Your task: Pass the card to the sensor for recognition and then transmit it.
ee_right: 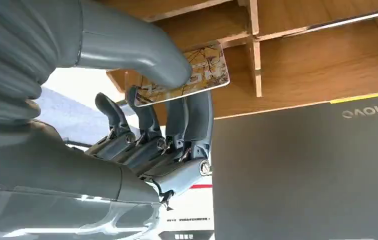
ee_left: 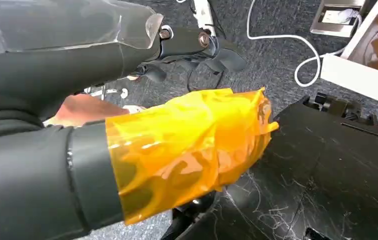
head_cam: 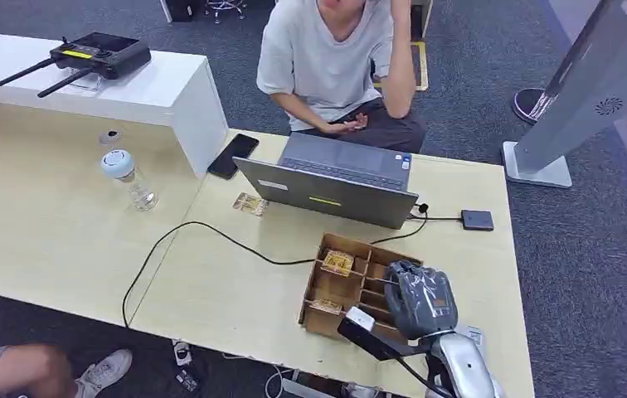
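Observation:
My right hand hangs over the near right part of the wooden card box on the table. In the right wrist view its thumb and fingers pinch a patterned card by one end, close to the box's dividers. Two more cards lie in the box's left compartments. The sensor, a small dark square pad, lies to the right of the laptop on a cable. My left hand hangs below the table over the floor, its thumb wrapped in orange film, holding nothing.
An open grey laptop stands behind the box, and a person sits beyond it. A loose card, a phone, a water bottle and a black cable lie to the left. A remote controller sits on the white counter.

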Controlling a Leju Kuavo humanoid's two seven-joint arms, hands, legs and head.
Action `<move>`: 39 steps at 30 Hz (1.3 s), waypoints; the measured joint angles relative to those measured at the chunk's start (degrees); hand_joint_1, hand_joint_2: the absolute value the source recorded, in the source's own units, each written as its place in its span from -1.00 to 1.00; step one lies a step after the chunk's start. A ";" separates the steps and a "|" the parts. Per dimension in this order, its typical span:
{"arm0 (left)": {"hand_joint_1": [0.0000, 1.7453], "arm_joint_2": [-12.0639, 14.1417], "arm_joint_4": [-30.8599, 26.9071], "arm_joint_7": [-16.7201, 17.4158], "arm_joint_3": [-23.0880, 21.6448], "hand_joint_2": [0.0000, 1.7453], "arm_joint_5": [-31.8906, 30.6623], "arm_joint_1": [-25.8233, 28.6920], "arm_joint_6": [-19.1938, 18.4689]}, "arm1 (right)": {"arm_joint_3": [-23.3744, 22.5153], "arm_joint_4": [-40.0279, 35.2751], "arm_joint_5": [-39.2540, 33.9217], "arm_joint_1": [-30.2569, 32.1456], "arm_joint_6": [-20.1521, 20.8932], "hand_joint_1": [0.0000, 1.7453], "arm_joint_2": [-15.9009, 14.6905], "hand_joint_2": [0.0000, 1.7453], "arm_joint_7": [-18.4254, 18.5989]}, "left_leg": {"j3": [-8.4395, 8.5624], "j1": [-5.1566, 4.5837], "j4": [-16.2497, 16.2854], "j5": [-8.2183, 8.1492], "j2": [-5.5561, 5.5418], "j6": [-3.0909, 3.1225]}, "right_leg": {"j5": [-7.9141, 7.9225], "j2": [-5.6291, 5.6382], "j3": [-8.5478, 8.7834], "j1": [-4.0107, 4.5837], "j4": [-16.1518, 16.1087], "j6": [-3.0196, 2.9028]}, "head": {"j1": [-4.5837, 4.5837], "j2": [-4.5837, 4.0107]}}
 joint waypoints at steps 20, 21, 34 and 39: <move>-1.00 0.48 -0.94 0.94 -0.09 -1.00 1.09 0.68 2.53 | -2.03 -18.31 -4.39 3.40 -6.29 1.00 -0.55 1.00 -6.20 | 0.00 0.00 0.00 0.00 0.00 0.00 | 0.00 0.01 -0.01 0.00 0.00 0.00 | -0.02 0.00; -1.00 0.48 -0.94 0.94 -0.11 -1.00 1.16 0.71 2.75 | -2.05 -19.12 -4.83 3.63 -6.68 1.00 -0.59 1.00 -6.75 | 0.00 0.00 0.00 0.00 0.00 0.00 | 0.00 0.01 -0.01 0.00 0.00 0.00 | -0.02 0.00; -1.00 0.94 -0.94 0.77 -1.33 -1.00 2.16 0.64 3.87 | -2.45 -24.81 -8.59 5.33 -11.63 1.00 -0.70 1.00 -11.45 | 0.00 0.00 0.00 0.00 0.00 0.00 | 0.00 0.01 -0.01 0.00 0.00 0.00 | -0.02 0.00; -1.00 1.03 -0.94 0.00 -2.01 -1.00 2.67 0.20 4.11 | -2.99 -25.16 -9.16 5.68 -13.77 1.00 -0.68 1.00 -13.14 | 0.00 0.00 0.00 0.00 0.00 0.00 | 0.00 0.01 -0.01 0.00 0.00 0.00 | 0.00 0.00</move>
